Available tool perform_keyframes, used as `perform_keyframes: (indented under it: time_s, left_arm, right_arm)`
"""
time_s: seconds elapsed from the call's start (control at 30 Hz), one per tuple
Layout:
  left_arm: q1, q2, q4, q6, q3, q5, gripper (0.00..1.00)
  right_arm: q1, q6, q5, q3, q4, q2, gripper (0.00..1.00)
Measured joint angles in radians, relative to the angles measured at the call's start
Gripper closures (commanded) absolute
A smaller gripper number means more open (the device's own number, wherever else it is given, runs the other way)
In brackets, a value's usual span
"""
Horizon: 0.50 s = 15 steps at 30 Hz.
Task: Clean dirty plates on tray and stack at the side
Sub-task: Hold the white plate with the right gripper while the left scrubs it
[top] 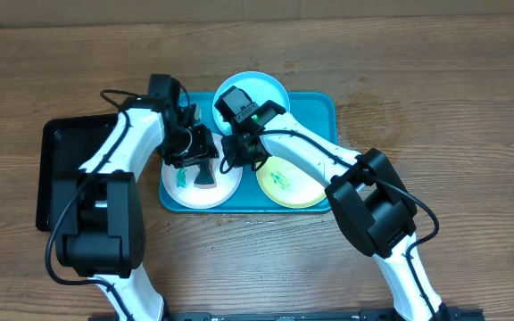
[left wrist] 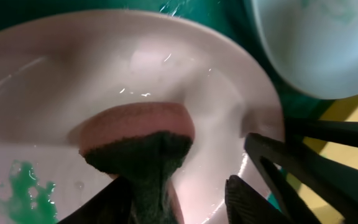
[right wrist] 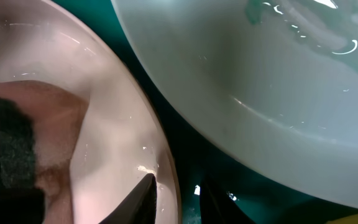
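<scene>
The turquoise tray [top: 324, 111] holds three plates. The white plate [top: 226, 189] lies at its left with a teal smear [top: 179, 178]. The pale blue plate [top: 266, 89] lies at the back and the yellow-green plate [top: 293, 183] at the right. My left gripper [top: 202, 165] is part open around a pink and dark green sponge [left wrist: 142, 124] that lies on the white plate [left wrist: 104, 56], right of the smear [left wrist: 23, 186]. My right gripper [right wrist: 176, 196] is part open astride the white plate's right rim [right wrist: 160, 155], one finger inside and one outside. The pale blue plate [right wrist: 260, 74] sits just beyond.
A smaller black tray [top: 61, 169] stands left of the turquoise tray, under my left arm. Wooden table lies all around. The two grippers are close together over the white plate's right half.
</scene>
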Motion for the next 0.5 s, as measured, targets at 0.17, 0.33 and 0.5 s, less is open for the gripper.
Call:
perform_keyframes:
  time_s: [0.17,0.33,0.5]
  left_arm:
    - [-0.002,0.007,-0.013,-0.006,-0.002,-0.058,0.52]
    - [-0.002,0.008,-0.032,-0.016,-0.003,-0.111,0.59]
    - [-0.002,0.008,-0.032,-0.016,-0.003,-0.127,0.59]
  right_arm:
    - [0.0,0.0,0.0,0.0,-0.002,0.0,0.75]
    - [0.0,0.0,0.0,0.0,-0.002,0.0,0.75]
    - [0.0,0.0,0.0,0.0,-0.002,0.0,0.75]
